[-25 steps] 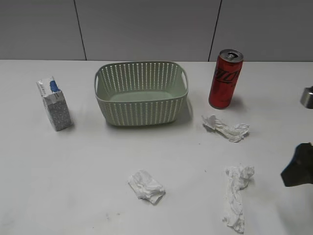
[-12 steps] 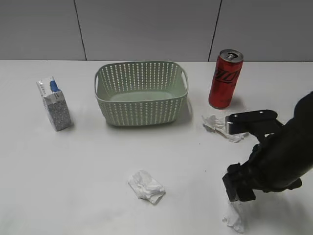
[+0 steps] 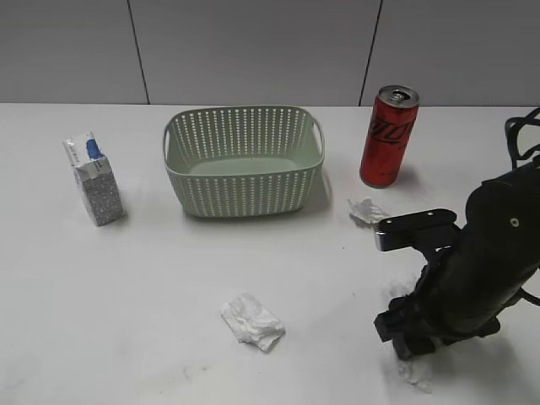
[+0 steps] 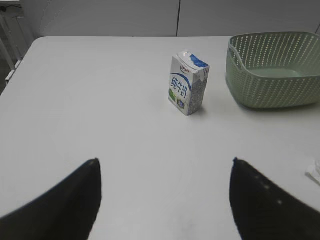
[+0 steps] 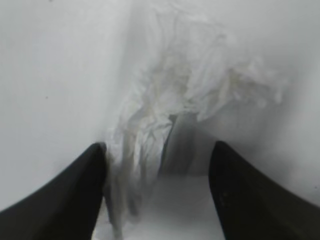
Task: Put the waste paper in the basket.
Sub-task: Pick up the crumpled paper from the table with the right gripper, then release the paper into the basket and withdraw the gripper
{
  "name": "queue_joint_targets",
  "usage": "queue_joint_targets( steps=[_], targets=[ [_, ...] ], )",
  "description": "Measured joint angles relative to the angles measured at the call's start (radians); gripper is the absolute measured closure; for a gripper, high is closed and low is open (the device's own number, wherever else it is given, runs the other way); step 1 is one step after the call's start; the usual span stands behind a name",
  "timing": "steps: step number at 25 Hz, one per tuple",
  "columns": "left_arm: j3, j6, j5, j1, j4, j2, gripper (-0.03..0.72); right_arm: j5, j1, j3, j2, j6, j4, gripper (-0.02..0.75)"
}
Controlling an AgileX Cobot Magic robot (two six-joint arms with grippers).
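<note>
The sage-green basket stands at the back middle and holds nothing; it also shows in the left wrist view. One white paper wad lies at the front middle. Another wad lies by the can, partly behind my right arm. The long third wad is mostly hidden under my right gripper. In the right wrist view my right gripper is open, low over the table, with this wad between its fingers. My left gripper is open and empty over bare table.
A red soda can stands right of the basket. A white-and-blue milk packet stands left of it, also in the left wrist view. A white paper edge shows at that view's right border.
My right arm has come in from the right edge and lowered over the long wad, covering most of it. Basket, can, packet and the other two wads have not moved.
</note>
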Motion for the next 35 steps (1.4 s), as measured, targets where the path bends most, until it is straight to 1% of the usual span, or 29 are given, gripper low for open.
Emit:
queue_joint_targets(
  steps=[2, 5, 7, 8, 11, 16, 20, 24, 27, 29, 33, 35],
  targets=[
    [0.000, 0.000, 0.000, 0.000, 0.000, 0.000, 0.097, -0.003, 0.000, -0.001, 0.001, 0.000, -0.001, 0.380],
    [0.000, -0.001, 0.000, 0.000, 0.000, 0.000, 0.097, -0.012, 0.000, -0.003, 0.002, 0.000, 0.005, 0.631],
    [0.000, 0.001, 0.000, 0.000, 0.000, 0.000, 0.097, -0.012, 0.000, -0.003, 0.004, 0.000, 0.016, 0.714],
    [0.000, -0.001, 0.000, 0.000, 0.000, 0.000, 0.097, -0.007, 0.000, -0.005, 0.004, 0.000, 0.019, 0.733],
    [0.000, 0.000, 0.000, 0.000, 0.000, 0.000, 0.097, 0.038, 0.000, -0.031, 0.013, -0.003, 0.024, 0.745],
    [0.000, 0.000, 0.000, 0.000, 0.000, 0.000, 0.097, 0.200, 0.000, -0.118, 0.010, -0.100, 0.047, 0.745],
    [0.000, 0.000, 0.000, 0.000, 0.000, 0.000, 0.097, 0.266, 0.000, -0.262, -0.026, -0.213, 0.108, 0.745],
    [0.000, 0.000, 0.000, 0.000, 0.000, 0.000, 0.097, 0.266, 0.000, -0.431, -0.038, -0.291, 0.148, 0.745],
    [0.000, -0.001, 0.000, 0.000, 0.000, 0.000, 0.097, 0.149, 0.001, -0.528, -0.038, -0.304, 0.153, 0.745],
    [0.000, 0.000, 0.000, 0.000, 0.000, 0.000, 0.097, -0.006, 0.002, -0.561, -0.038, -0.307, 0.157, 0.745],
    [0.000, 0.000, 0.000, 0.000, 0.000, 0.000, 0.097, -0.347, 0.005, -0.567, -0.030, -0.312, 0.174, 0.745],
    [0.000, 0.000, 0.000, 0.000, 0.000, 0.000, 0.097, -0.484, 0.005, -0.569, -0.009, -0.312, 0.175, 0.745]
  ],
)
